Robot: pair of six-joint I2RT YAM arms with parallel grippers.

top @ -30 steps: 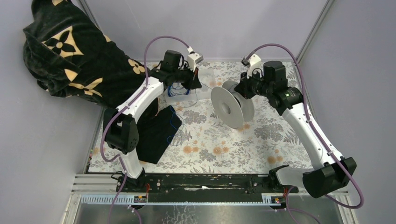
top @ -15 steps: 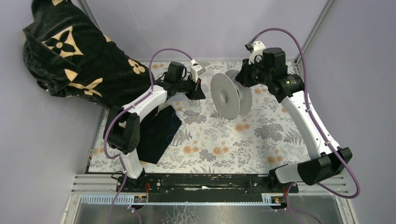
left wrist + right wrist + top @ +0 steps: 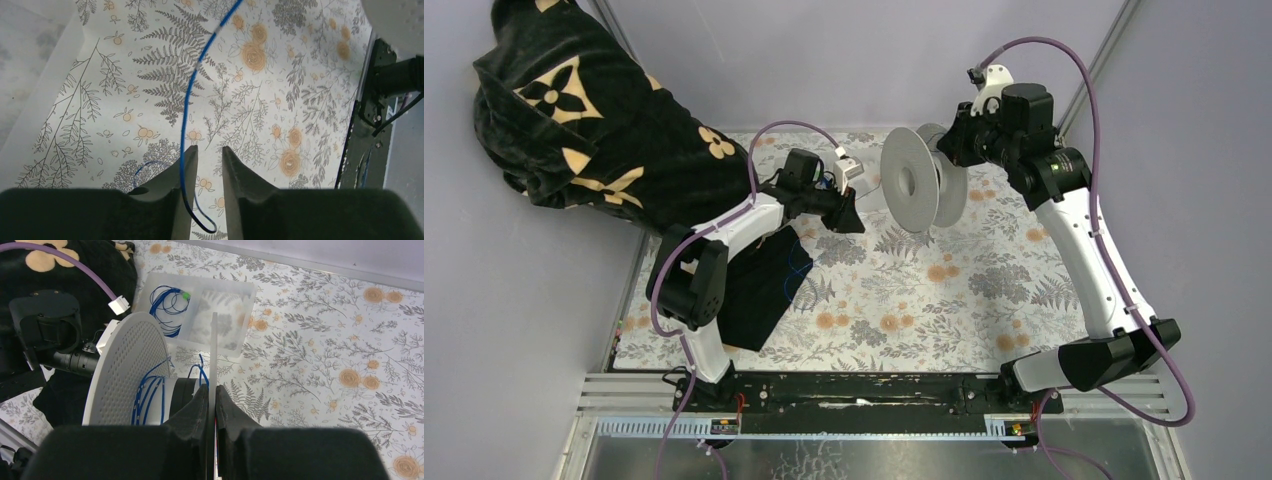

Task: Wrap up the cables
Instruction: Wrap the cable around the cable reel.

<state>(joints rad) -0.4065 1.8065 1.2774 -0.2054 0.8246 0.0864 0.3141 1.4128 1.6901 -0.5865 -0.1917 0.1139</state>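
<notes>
Starting far left: black garment with tan flower print [image 3: 564,110] heaped off the table's [image 3: 944,300] far-left corner. Black cloth [image 3: 754,290] lies flat on the table's left side, beside the left arm, and a thin blue cable [image 3: 800,262] straggles over its right edge.

Left pincer [image 3: 848,208] is out over the far-left part of the floral table, just left of the spool [image 3: 911,183]. Wrist view: left pincer [image 3: 210,150] is released, with a narrow gap between the jaws. The blue cable [image 3: 187,107] runs down through that gap along the inner face of the left finger [image 3: 186,170] and isn't pinched from both sides. It curls into a small loop below the tips. The upper end leaves the frame at the top, towards the spool side.

Clear bin [image 3: 222,320] sits on the far side of the table behind the left pincer, with a loose blue cable coil [image 3: 167,302] at one end of it.

Centre-far: white spool held off the table, on edge. A few blue cable turns [image 3: 147,397] are wound on its hub, between the perforated flange [image 3: 127,365] and the thin one.

Right pincer [image 3: 951,148] reaches in from the far right. Right pincer [image 3: 212,390] is clenched on the spool's thin flange, one finger on each face.
</notes>
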